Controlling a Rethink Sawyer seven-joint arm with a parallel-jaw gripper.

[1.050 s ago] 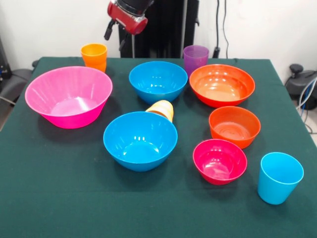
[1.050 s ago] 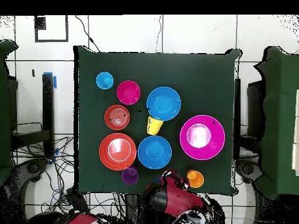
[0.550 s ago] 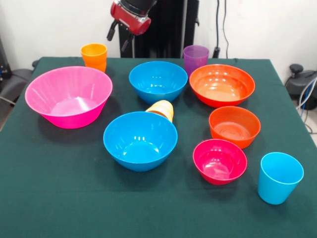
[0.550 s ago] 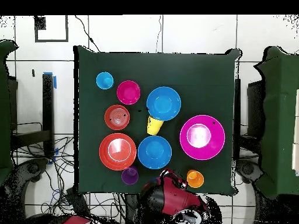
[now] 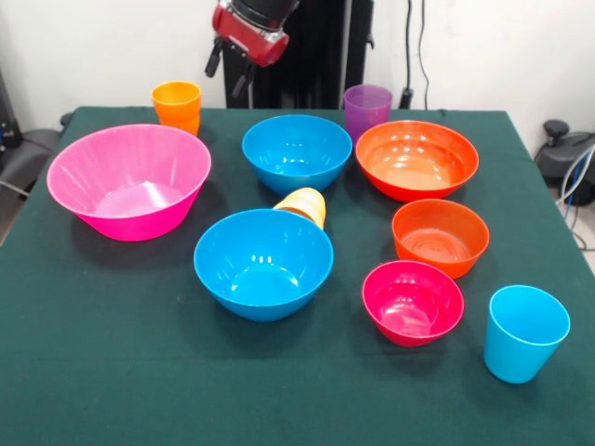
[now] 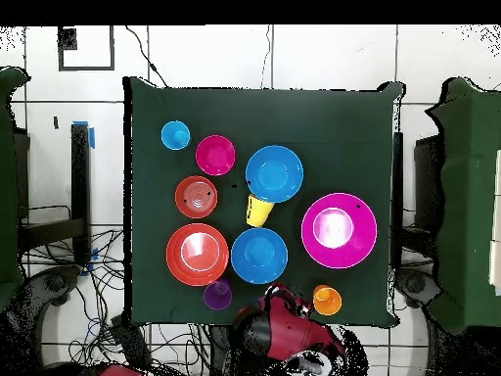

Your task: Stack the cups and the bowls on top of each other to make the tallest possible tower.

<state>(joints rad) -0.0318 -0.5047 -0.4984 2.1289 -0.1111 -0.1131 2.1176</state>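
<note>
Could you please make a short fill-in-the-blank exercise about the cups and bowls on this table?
1. The largest bowl on the table is ____ in colour.
2. The yellow-orange cup lies on its ____, between the two blue bowls.
3. The light blue cup stands nearest to the small ____ bowl.
4. The number of cups stacked in bowls now is ____.

Missing words: pink; side; magenta; zero

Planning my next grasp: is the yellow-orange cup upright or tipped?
Tipped: the yellow-orange cup lies on its side between the two blue bowls.
</note>
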